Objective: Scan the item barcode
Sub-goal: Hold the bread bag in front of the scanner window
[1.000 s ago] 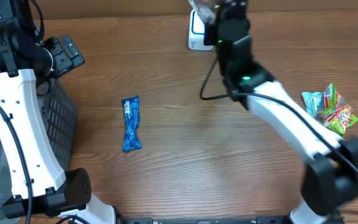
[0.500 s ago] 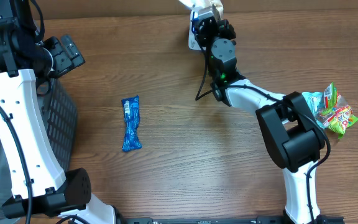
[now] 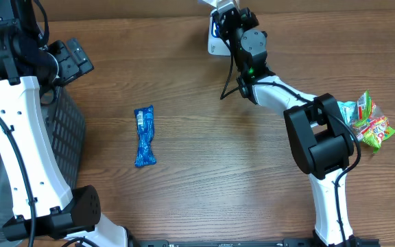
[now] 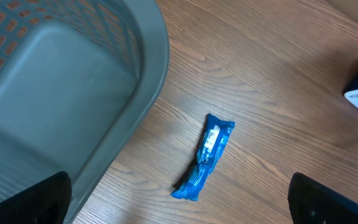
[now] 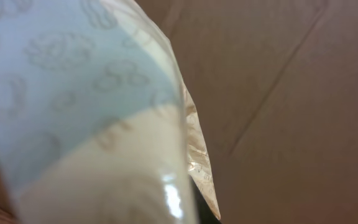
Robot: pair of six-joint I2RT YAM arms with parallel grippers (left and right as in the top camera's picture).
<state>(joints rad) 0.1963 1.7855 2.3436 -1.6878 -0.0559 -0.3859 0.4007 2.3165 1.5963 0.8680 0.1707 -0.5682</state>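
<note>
Right pincer [image 3: 228,14] reaches to the far edge of the table [image 3: 197,185], its jaws closed tight on a pale packet [image 5: 92,124]. From overhead the packet shows only as a small white scrap at the top of the frame, held just above and beside the scanner [image 3: 214,41], a white and blue block standing on the wood. In the right wrist view the packet fills the left half of the picture. It is a glossy wrapper, bluish-white on top with faint round marks and cream lower down, with a crinkled sealed edge along its right side. It is too close and too blurred for any print to be read, and which face is turned to the scanner cannot be told.

Over on the left side, the left pincer [image 4: 180,200] has its jaws spread as wide as they go and grips nothing. Its two dark fingers show only at the bottom corners of the left wrist view. Below it on the table lies a blue packet [image 3: 144,136], long and narrow, with a white label near one end. The blue packet is just beside the rim of a grey mesh basket [image 4: 73,93] but apart from it.

At the right edge of the table, well apart from the scanner, sits a small heap of bright snack packets [image 3: 365,122] in green, red and light blue.
</note>
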